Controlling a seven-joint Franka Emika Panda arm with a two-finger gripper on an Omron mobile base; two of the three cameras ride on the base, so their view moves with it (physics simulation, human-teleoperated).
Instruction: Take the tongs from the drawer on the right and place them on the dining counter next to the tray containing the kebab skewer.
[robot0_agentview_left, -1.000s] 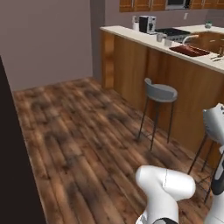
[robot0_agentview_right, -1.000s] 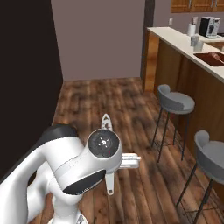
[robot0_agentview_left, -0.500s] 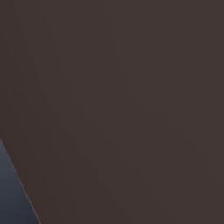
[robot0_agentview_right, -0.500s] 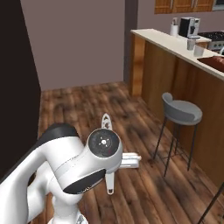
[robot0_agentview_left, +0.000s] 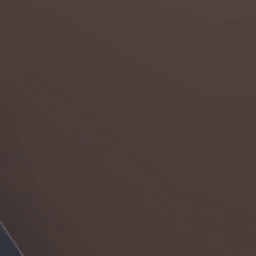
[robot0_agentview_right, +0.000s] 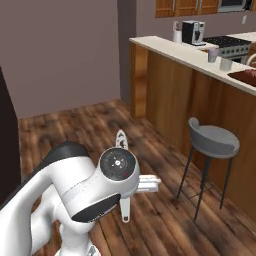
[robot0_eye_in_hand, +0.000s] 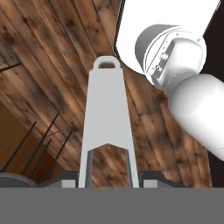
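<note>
The light-grey metal tongs (robot0_eye_in_hand: 108, 118) run up the middle of the hand view, looped end away from me, over the wood floor. My gripper (robot0_eye_in_hand: 109, 181) is shut on their two arms, with one dark fingertip (robot0_eye_in_hand: 70, 183) on each side. In the right base view the tongs (robot0_agentview_right: 121, 138) stick out above and below my folded white wrist. The dining counter (robot0_agentview_right: 190, 55), beige top on a brown wood base, stands to the right and apart from me. An edge of the dark reddish tray (robot0_agentview_right: 246, 77) shows on it at the far right.
A grey stool (robot0_agentview_right: 212, 141) stands against the counter's base. A coffee machine (robot0_agentview_right: 192, 32), cups (robot0_agentview_right: 213, 54) and a stove (robot0_agentview_right: 231, 42) lie farther back. A dark flat surface (robot0_agentview_left: 128, 125) is close in front of the left base camera. A dark panel (robot0_agentview_right: 7, 150) rises at my left.
The base has driven: the whole scene shifted, a second stool left the right base view, and the left base view went dark. The tongs stay in my grip, arm pose unchanged.
</note>
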